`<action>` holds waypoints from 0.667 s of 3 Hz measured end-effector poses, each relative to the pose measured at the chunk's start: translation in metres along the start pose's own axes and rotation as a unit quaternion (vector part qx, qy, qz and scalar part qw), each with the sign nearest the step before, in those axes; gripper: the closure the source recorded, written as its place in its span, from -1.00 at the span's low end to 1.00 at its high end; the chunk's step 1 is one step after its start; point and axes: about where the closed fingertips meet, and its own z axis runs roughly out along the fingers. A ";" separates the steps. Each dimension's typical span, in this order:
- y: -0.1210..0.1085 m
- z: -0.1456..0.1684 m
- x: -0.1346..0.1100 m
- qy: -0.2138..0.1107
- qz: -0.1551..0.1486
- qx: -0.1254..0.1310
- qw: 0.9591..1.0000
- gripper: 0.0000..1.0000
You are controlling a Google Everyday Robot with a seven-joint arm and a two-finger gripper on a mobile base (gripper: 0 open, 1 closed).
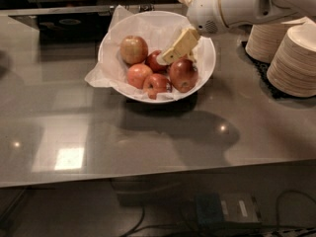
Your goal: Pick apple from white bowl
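Observation:
The white bowl (207, 58), lined with crumpled white paper, stands on the grey counter at the back centre. In it lie several apples. The apple (134, 49), the largest and palest, yellowish-tan with a red blush, sits at the bowl's back left. A big dark-red apple (183, 75) lies at the right, and smaller red apples (140, 75) lie in the middle and front. My gripper (167, 57) reaches down from the upper right into the bowl. Its tip is over the middle red apple, just right of the pale apple and apart from it.
Two stacks of cream paper plates (296, 58) stand on a dark mat at the right, close under my arm (232, 6). The counter's front edge (148, 179) runs across the lower part of the view, with cables and a box below it.

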 end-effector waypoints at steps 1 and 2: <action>0.005 0.016 -0.009 0.003 -0.001 -0.023 1.000 -0.86; 0.007 0.028 -0.014 0.009 -0.003 -0.038 0.999 -0.82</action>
